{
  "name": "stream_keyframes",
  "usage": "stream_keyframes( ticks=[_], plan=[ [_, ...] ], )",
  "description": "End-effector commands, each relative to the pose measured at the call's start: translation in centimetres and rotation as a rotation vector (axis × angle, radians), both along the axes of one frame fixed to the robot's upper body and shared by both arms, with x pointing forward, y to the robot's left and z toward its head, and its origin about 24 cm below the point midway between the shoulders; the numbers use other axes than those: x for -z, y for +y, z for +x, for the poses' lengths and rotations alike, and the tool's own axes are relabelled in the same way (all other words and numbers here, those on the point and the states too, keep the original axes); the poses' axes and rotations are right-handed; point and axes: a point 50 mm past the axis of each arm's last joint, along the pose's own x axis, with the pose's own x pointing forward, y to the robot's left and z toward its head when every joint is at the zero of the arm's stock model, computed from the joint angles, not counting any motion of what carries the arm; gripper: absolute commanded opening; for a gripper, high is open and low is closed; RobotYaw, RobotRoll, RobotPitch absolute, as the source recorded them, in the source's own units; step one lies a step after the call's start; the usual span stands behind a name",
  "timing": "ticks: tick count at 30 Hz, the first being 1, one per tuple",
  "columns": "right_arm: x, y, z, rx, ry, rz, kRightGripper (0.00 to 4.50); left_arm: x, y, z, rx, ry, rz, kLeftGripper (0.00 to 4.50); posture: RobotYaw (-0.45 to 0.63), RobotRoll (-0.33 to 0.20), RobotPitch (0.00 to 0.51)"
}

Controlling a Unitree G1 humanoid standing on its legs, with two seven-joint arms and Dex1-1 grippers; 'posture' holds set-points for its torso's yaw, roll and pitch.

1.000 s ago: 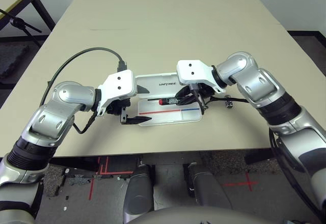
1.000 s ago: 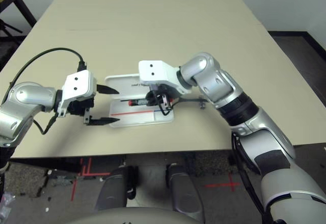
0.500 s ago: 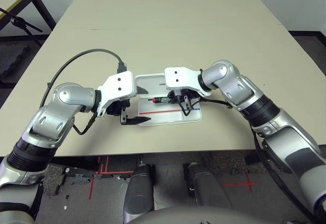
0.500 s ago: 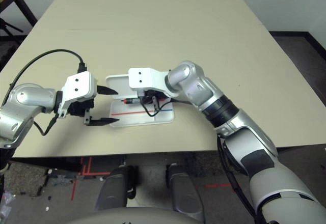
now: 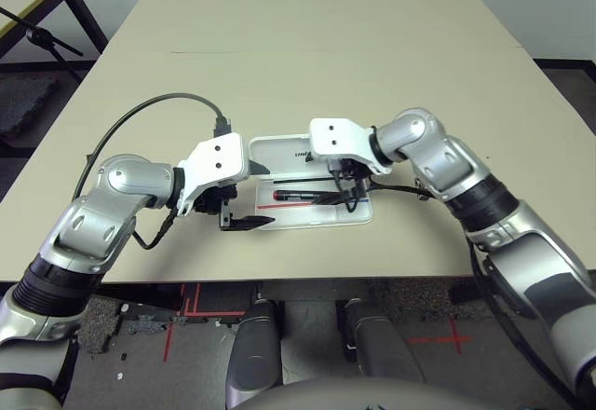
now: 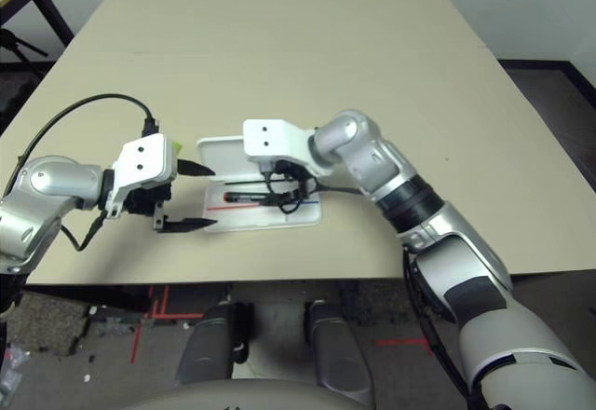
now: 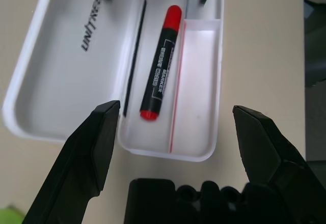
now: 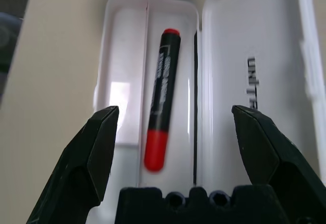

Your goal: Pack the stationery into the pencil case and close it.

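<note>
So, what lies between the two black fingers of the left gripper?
The open pencil case, its near end, with the red marker lying inside, as the left wrist view shows.

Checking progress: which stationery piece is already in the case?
The red marker, lying inside the open pencil case; the green highlighter is outside it.

The pencil case point(image 7: 201, 71) looked like smooth glossy white plastic, the red marker point(image 7: 161, 70) had a shiny plastic barrel, and the tabletop point(image 5: 307, 47) was matt beige.
</note>
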Motion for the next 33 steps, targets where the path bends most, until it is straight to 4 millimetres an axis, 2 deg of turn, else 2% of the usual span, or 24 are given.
stream_keyframes(
  ticks=[1, 5, 12, 24, 33],
  plan=[
    [-0.8, -2.5, -0.9, -0.004, 0.09, 0.047, 4.47, -0.4, 0.9, 0.0, -0.072, -0.026, 0.001, 4.5, 0.04, 0.0, 0.132],
    [-1.6, -5.8, -1.5, 0.054, 0.129, 0.043, 4.47, -0.7, 2.2, 0.0, -0.164, -0.046, -0.005, 4.5, 0.03, 0.0, 0.135],
    [-1.7, -8.3, -2.9, 0.131, 0.186, 0.083, 4.47, -1.1, 4.6, 0.2, -0.355, -0.039, 0.002, 4.5, 0.02, 0.0, 0.143],
    [-1.8, -7.5, -4.0, 0.103, 0.215, 0.169, 4.47, -0.7, 6.4, 1.8, -0.718, -0.009, 0.034, 4.5, 0.02, 0.0, 0.146],
    [-1.7, -7.3, -4.2, 0.105, 0.205, 0.202, 4.47, -0.3, 4.6, 2.4, -0.812, 0.051, -0.062, 4.5, 0.01, 0.0, 0.148]
  ],
)
